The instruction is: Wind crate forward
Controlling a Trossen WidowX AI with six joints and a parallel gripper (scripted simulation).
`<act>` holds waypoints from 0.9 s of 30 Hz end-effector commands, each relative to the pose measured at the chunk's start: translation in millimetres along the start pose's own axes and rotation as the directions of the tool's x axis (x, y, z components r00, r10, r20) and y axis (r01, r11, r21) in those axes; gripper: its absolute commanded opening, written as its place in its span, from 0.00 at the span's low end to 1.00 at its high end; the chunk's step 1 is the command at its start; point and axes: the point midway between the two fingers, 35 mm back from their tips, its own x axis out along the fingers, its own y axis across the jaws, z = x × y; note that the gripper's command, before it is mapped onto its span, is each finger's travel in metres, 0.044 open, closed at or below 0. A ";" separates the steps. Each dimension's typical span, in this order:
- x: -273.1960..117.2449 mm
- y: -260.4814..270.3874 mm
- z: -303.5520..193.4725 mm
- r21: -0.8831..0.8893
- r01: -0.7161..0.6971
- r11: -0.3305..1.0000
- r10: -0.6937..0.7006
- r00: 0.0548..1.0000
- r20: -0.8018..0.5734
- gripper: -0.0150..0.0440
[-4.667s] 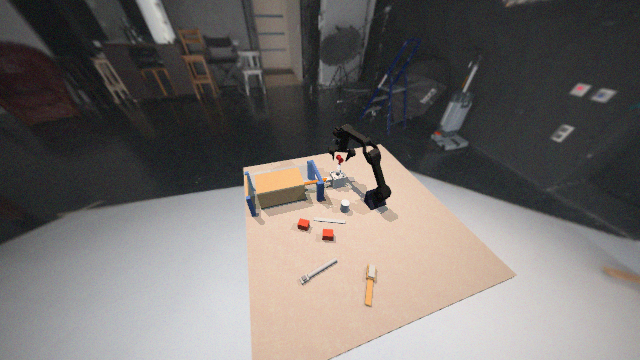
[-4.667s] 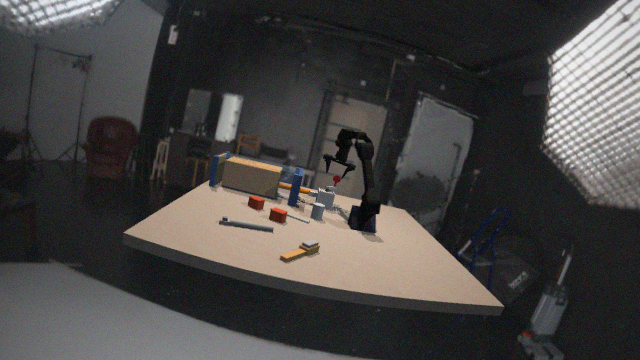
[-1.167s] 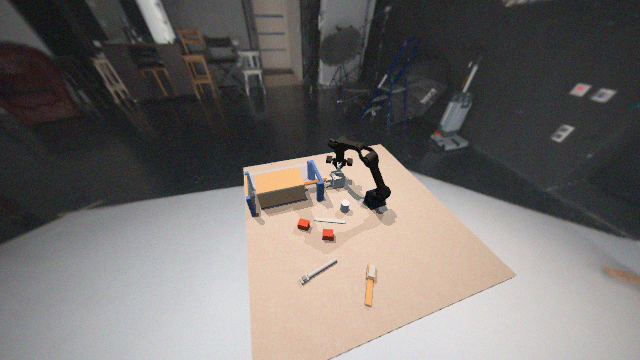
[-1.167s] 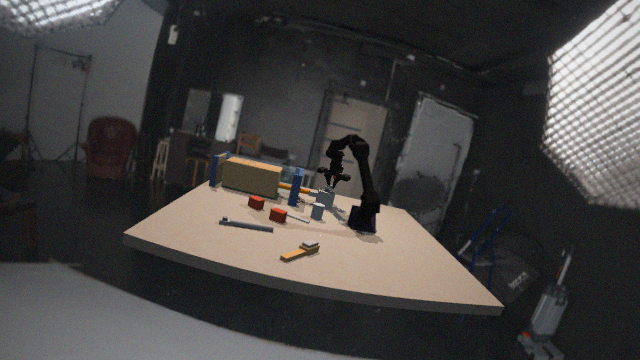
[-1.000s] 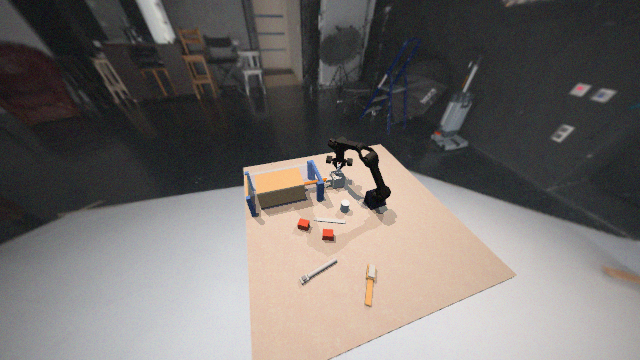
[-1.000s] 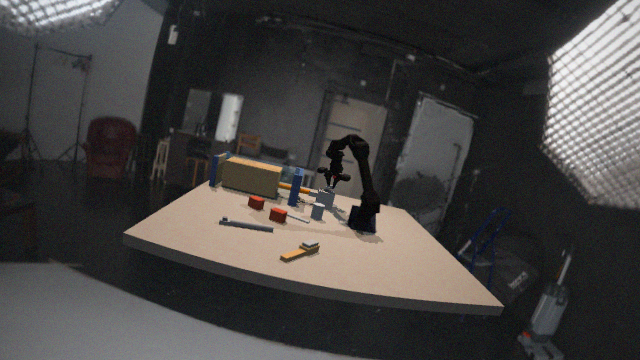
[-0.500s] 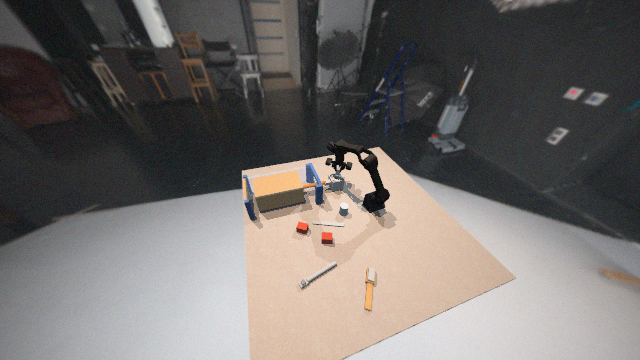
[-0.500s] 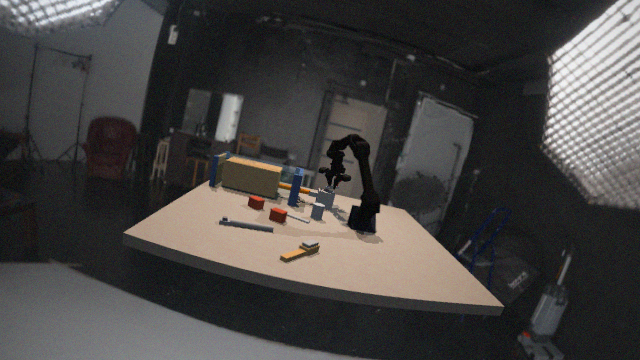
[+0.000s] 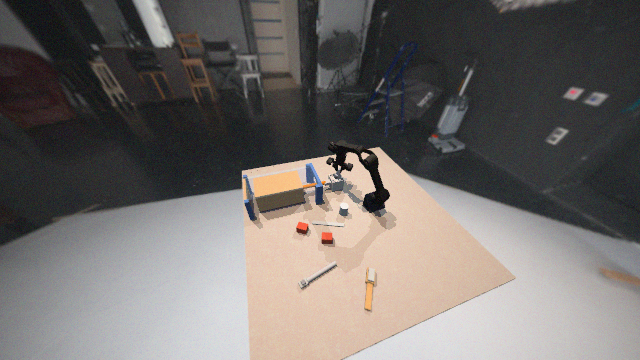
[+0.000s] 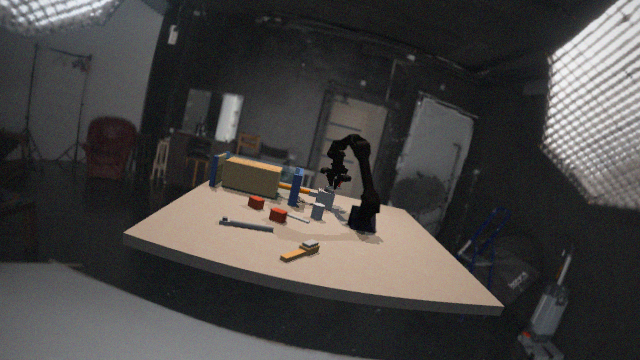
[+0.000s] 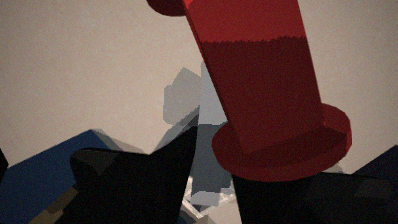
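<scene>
The tan crate [image 9: 277, 184] [image 10: 251, 176] sits flat in the clear-panelled cubby. A gap shows between its front and the blue frame [image 9: 321, 194] [image 10: 297, 189] at the mouth. An orange strap [image 9: 311, 185] [image 10: 302, 190] runs from the crate towards the grey winch [image 9: 336, 184] [image 10: 325, 199]. My gripper [image 9: 339, 172] [image 10: 334, 186] [image 11: 211, 133] is over the winch, shut on the winch handle, whose red grip [image 11: 265, 85] and grey part [image 11: 210, 110] fill the middle of the wrist view. Whether the key is in the hole is hidden.
A grey cylinder [image 9: 344, 209] [image 10: 317, 211] stands near the winch. A pale flat bar [image 9: 328, 224] [image 10: 299, 218] and two red blocks [image 9: 302, 228] [image 9: 327, 238] lie before the cubby. A grey wrench-like tool [image 9: 320, 274] [image 10: 247, 226] and an orange-handled tool [image 9: 369, 295] [image 10: 295, 254] lie farther off.
</scene>
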 end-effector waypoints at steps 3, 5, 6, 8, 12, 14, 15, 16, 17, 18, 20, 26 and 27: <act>1.4 -2.4 -0.5 0.055 0.007 0.998 -0.007 1.000 0.000 0.25; 1.5 -4.3 -0.6 0.096 0.012 0.995 -0.012 1.000 0.000 0.25; 1.5 -4.5 -0.7 0.101 0.012 0.995 -0.012 1.000 0.000 0.25; 1.5 -4.5 -0.7 0.101 0.012 0.995 -0.012 1.000 0.000 0.25; 1.6 -7.1 -1.1 0.158 0.019 0.987 -0.019 1.000 -0.001 0.25; 1.7 -8.1 -1.2 0.179 0.021 0.984 -0.021 1.000 -0.001 0.25; 1.7 -8.1 -1.2 0.179 0.021 0.984 -0.021 1.000 -0.001 0.25; 1.7 -8.1 -1.2 0.179 0.021 0.984 -0.021 1.000 -0.001 0.25; 1.7 -8.1 -1.2 0.179 0.021 0.984 -0.021 1.000 -0.001 0.25; 1.7 -8.5 -1.3 0.189 0.022 0.982 -0.023 1.000 -0.001 0.25; 1.9 -10.6 -1.8 0.235 0.027 0.972 -0.028 1.000 -0.002 0.25; 2.1 -11.9 -2.2 0.264 0.031 0.964 -0.031 1.000 -0.003 0.25; 2.2 -12.8 -2.5 0.284 0.033 0.958 -0.034 0.999 -0.003 0.25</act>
